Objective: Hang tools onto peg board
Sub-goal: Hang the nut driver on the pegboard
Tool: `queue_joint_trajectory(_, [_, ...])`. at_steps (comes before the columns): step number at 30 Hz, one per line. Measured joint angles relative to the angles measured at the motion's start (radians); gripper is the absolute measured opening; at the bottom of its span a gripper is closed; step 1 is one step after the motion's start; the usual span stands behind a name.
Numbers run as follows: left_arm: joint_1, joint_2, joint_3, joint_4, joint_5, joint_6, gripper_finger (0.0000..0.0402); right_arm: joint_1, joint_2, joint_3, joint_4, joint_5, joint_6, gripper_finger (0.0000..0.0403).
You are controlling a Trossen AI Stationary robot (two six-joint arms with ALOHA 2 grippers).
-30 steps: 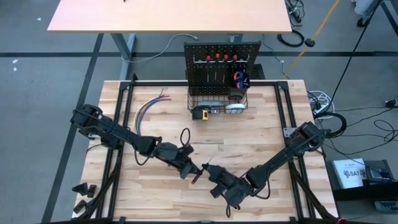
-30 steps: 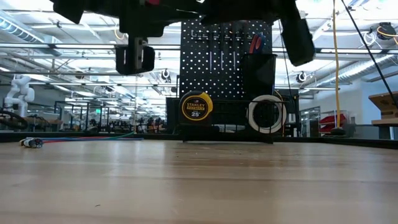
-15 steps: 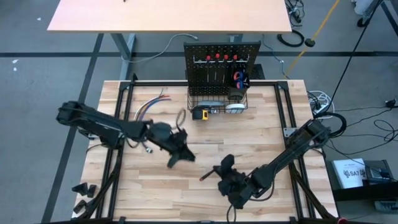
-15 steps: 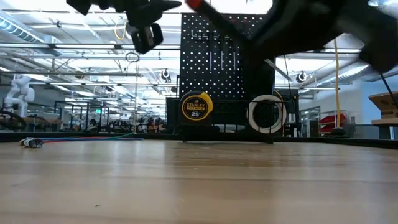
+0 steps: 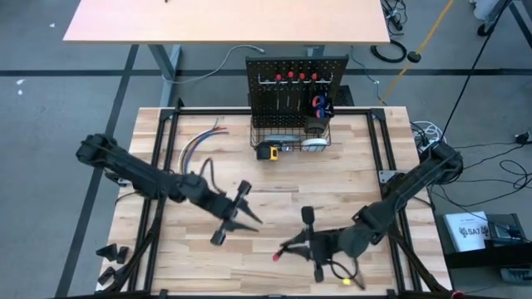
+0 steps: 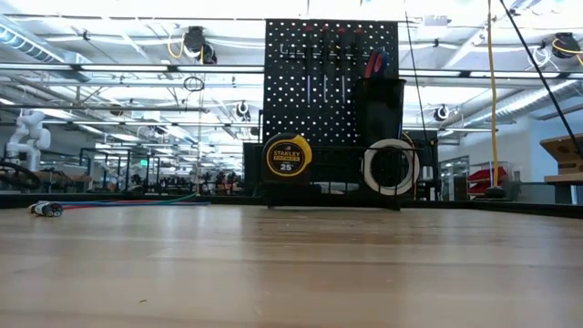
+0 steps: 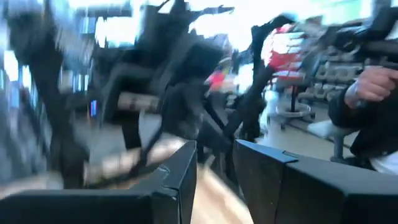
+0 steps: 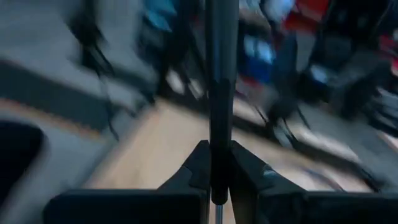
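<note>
Right gripper (image 5: 293, 246) over front of table (image 5: 349, 178), fingers clamped on dark shaft of red-tipped screwdriver (image 5: 281, 251); tool points toward table's near left.

Left gripper (image 5: 235, 218) over table centre-left, fingers parted with narrow gap, nothing between them.

Peg board (image 5: 297, 87) upright at far edge, well apart from me.

Risks:
- thin shaft may twist in my pinch
- handle could strike left gripper, which is near
- long carry may end off the hook rail (image 5: 293, 80)

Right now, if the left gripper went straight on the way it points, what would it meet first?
Probably the right gripper, shut on a red-handled screwdriver. The open left gripper points roughly toward it, with nothing between them in the high view. Their heights are unclear, so it might pass by.
</note>
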Motion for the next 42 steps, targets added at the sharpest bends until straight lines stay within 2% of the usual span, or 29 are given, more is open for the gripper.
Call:
queue_joint_trajectory(2, [-0.039,0.038,0.0,0.124,-0.002,0.083,0.0111,-0.004,-0.004,-0.028,0.157,-0.086,-0.032,0.002])
queue_joint_trajectory(5, [-0.078,0.087,0.0,0.26,-0.002,0.179,0.0111,-0.026,-0.002,-0.068,0.31,-0.15,-0.007,0.002])
queue_joint_trajectory(10, [-0.1,0.156,0.0,0.36,-0.039,0.215,0.0111,-0.063,0.019,-0.074,0.335,-0.153,0.073,0.002])
queue_joint_trajectory(15, [-0.101,0.205,0.0,0.436,-0.068,0.221,0.0111,-0.075,0.058,-0.075,0.362,-0.153,0.079,0.002])
queue_joint_trajectory(25, [-0.116,0.211,0.0,0.442,0.001,0.223,0.0111,-0.11,0.065,-0.076,0.368,-0.152,0.114,0.002])
queue_joint_trajectory(30, [-0.119,0.211,0.0,0.442,-0.113,0.221,0.0111,-0.122,0.094,-0.076,0.381,-0.149,0.126,0.002])
queue_joint_trajectory(36, [-0.118,0.212,0.0,0.424,-0.11,0.221,0.0111,-0.124,0.097,-0.076,0.376,-0.149,0.126,0.002])
queue_joint_trajectory(42, [-0.114,0.212,0.001,0.367,-0.178,0.187,0.0111,-0.123,0.098,-0.076,0.36,-0.144,0.115,0.002])
